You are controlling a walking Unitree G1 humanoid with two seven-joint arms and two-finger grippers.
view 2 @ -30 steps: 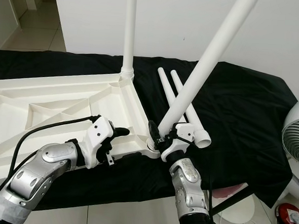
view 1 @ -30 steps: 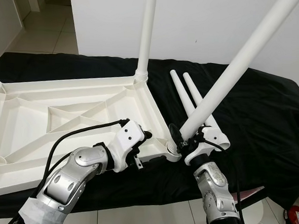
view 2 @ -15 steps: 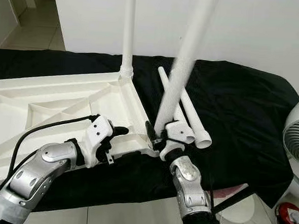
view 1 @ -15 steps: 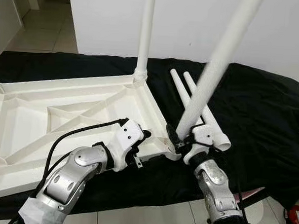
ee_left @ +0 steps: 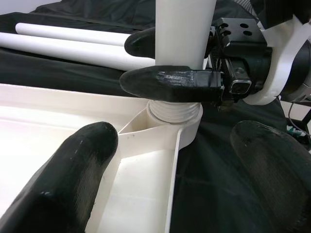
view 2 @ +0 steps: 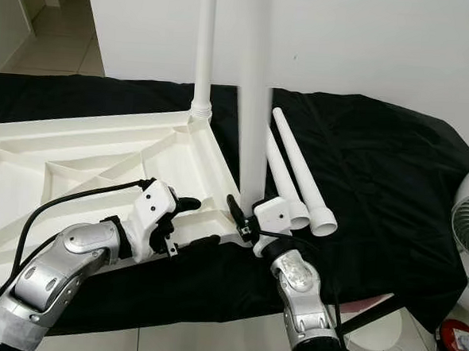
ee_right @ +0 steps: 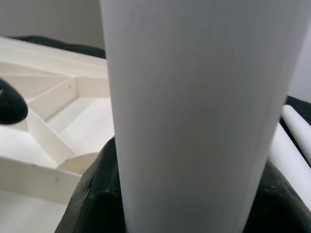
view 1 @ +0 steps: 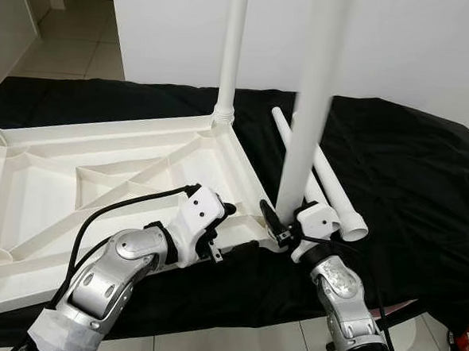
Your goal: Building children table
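Roughly halfway: one leg (view 1: pixel 230 56) stands in the upturned tabletop (view 1: pixel 99 175), the right end effector (view 1: pixel 283 226) clamps a second leg (view 1: pixel 310 108) upright at the near corner socket (ee_left: pixel 175 114), the left end effector (ee_left: pixel 160 165) hovers apart beside it, and two spare legs (view 1: pixel 329 189) lie on the black-draped worktop (view 1: pixel 410 170).

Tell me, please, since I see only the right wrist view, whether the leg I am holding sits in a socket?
Observer: Yes. The leg stands upright with its threaded end in the near corner socket of the tabletop; some thread shows above the rim.
Operator: Thank you. Where is the left gripper?
Observer: The left gripper is open, its fingers straddling the tabletop's edge right beside that socket.
Operator: Are other legs left to fit?
Observer: Two loose legs lie on the black cloth beside the tabletop.
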